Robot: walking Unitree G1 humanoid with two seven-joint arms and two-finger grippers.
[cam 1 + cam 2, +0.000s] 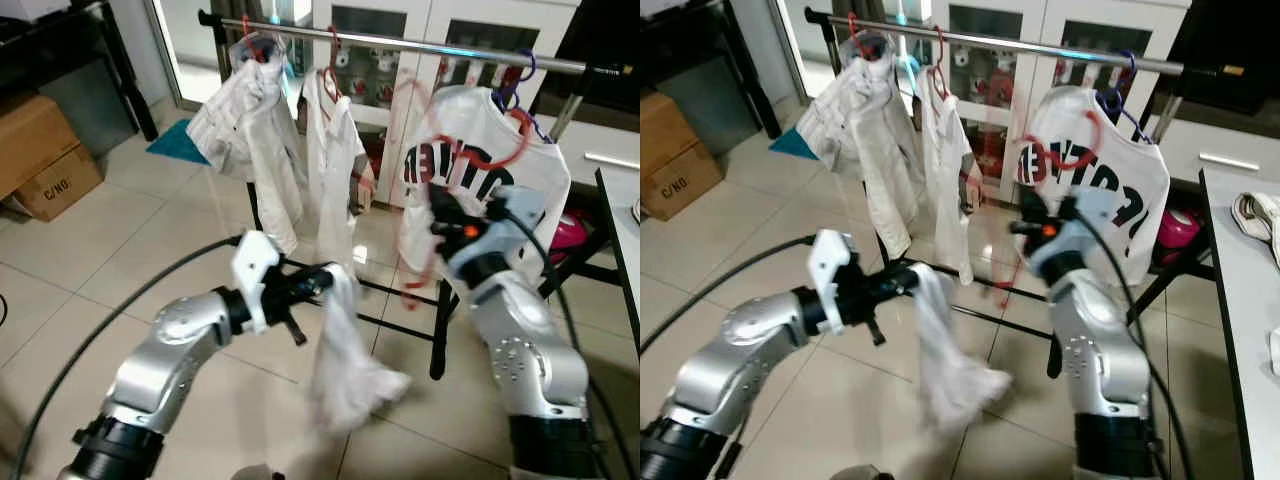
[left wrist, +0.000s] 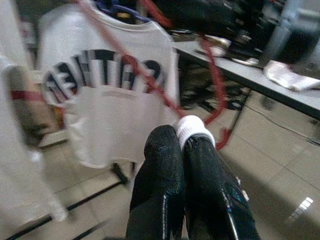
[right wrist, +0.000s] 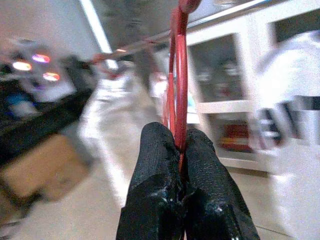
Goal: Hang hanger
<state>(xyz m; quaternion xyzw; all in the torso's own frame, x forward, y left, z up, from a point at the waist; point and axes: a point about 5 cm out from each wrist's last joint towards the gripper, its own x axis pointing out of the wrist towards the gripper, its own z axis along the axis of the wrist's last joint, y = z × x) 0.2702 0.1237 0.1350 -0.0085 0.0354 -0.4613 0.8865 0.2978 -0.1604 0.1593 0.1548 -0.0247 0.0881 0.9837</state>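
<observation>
So far the thin red plastic hanger (image 1: 440, 190) is pinched between the closed fingers of the right gripper (image 3: 181, 150) below the silver clothes rail (image 1: 400, 42), unhung, while the left gripper (image 2: 186, 145) clamps a limp white cloth garment (image 1: 345, 360), not yet on it.

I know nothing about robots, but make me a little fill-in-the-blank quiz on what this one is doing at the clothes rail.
1. The right claw is shut on a hanger whose colour is ____.
2. The left claw grips a cloth whose colour is ____.
3. The shirt with black letters hangs from a metal ____.
4. On the floor at the robot's left stands a cardboard ____.

Missing words: red; white; rail; box
</observation>
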